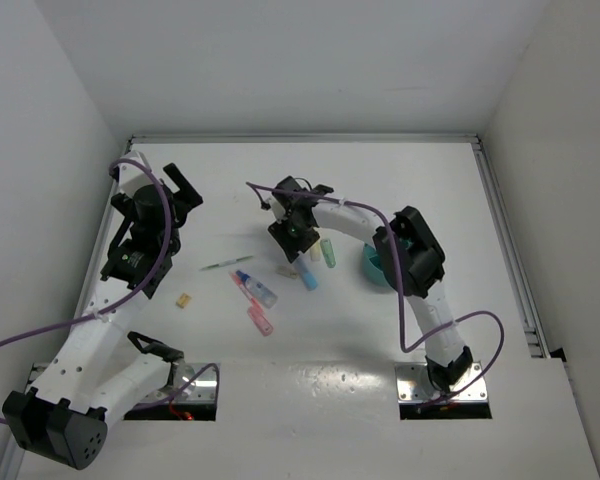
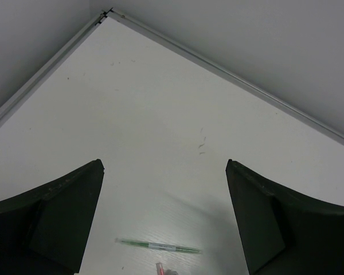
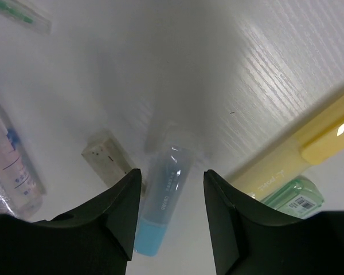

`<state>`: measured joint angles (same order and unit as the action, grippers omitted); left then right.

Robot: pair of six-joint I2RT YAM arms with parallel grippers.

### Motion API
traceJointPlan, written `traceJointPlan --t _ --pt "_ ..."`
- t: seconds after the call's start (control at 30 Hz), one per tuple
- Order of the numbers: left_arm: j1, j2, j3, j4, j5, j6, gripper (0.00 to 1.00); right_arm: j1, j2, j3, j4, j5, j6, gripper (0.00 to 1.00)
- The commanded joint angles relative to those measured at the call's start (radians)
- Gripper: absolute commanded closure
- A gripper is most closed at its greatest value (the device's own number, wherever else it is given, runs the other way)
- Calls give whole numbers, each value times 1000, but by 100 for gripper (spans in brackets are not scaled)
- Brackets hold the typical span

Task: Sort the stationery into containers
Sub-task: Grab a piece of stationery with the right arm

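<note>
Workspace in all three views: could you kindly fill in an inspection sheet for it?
Surface: white table, faint scuffs.
Job's things: teal tub partly hidden; light-blue marker, green marker, yellow marker, grey eraser, thin green pen, clear-blue tube, pink marker and tiny yellow piece loose on the table.
Clutter: nothing seen.
Grippers: left gripper open above bare table; right gripper half open and closing, astride the light-blue marker.
Cables: purple cables loop out on both sides.
Surroundings: white walls.
</note>
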<state>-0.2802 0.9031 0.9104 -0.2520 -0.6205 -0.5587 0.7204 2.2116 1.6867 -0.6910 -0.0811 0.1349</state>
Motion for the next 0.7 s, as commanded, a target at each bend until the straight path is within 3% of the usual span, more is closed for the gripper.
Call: traceJointPlan --t 0.0,0.3,0.5,0.53,0.6,0.67 --pt "1 -3 1 37 5 10 6 1 7 -1 2 6 -1 52" --pt "1 -3 1 37 5 10 6 1 62 -24 -8 38 -11 57" --pt "1 -3 1 37 5 10 6 1 62 -62 4 77 -20 78" --pt "1 -3 1 37 5 10 6 1 62 -62 4 64 -20 89" --pt "1 -3 1 37 5 10 6 1 17 -42 4 11 -31 100" --pt "1 6 1 46 14 10 6 -9 -21 19 -7 -17 -64 100"
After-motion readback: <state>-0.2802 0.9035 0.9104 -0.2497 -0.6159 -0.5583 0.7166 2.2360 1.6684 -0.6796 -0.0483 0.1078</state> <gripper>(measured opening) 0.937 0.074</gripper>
